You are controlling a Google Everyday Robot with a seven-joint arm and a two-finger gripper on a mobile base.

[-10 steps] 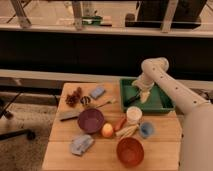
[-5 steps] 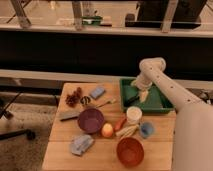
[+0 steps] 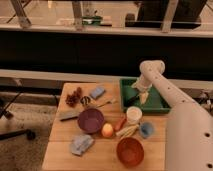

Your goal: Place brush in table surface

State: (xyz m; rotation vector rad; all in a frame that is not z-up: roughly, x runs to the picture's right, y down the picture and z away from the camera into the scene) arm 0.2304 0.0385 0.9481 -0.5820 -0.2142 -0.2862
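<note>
The brush (image 3: pixel 131 98) shows as a slim dark shape lying in the left part of the green tray (image 3: pixel 159 106). My gripper (image 3: pixel 139 95) hangs down from the white arm (image 3: pixel 151 70) into the tray, right at the brush's right end. I cannot tell whether it touches the brush. The table surface (image 3: pixel 60 150) is a light wooden slatted top, to the left of and in front of the tray.
On the table are a purple bowl (image 3: pixel 90 120), a white cup (image 3: pixel 134 115), an orange bowl (image 3: pixel 130 151), a yellow-orange fruit (image 3: pixel 107 130), a small blue cup (image 3: pixel 146 130), a blue-grey cloth (image 3: pixel 81 144), a blue sponge (image 3: pixel 97 92), a flat dark grey bar (image 3: pixel 69 116) and a pale thin utensil (image 3: pixel 104 103).
My gripper has shifted slightly left inside the green tray, towards the brush. Nothing on the table has moved.
</note>
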